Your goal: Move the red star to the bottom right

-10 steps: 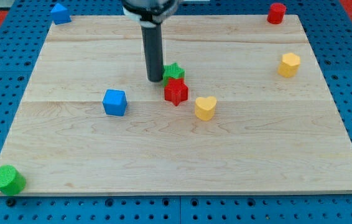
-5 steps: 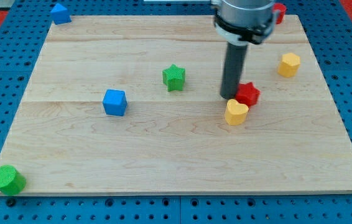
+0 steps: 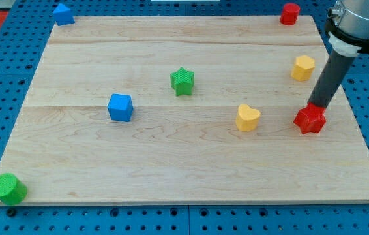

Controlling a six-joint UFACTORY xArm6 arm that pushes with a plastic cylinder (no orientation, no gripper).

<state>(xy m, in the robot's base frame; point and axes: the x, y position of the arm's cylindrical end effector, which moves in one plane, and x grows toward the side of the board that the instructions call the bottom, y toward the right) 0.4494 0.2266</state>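
**Rod down at the view's right side**

You see your arm entering from the view's top right corner, where only its grey metal collar with a pale ring beneath it shows. From that collar the straight dark rod (image 3: 328,75) runs downward, leaning slightly toward the view's left as it descends. My tip (image 3: 315,106) sits at the table top, touching the upper edge of the red star-shaped block (image 3: 310,120).

green star (image 3: 182,81): desk middle
blue cube (image 3: 120,108): left of middle
yellow heart (image 3: 248,118): right of middle
yellow hexagonal block (image 3: 303,68): near right edge
red cylinder (image 3: 290,14): top right corner
blue block (image 3: 62,14): top left corner
green cylinder (image 3: 8,188): bottom left corner
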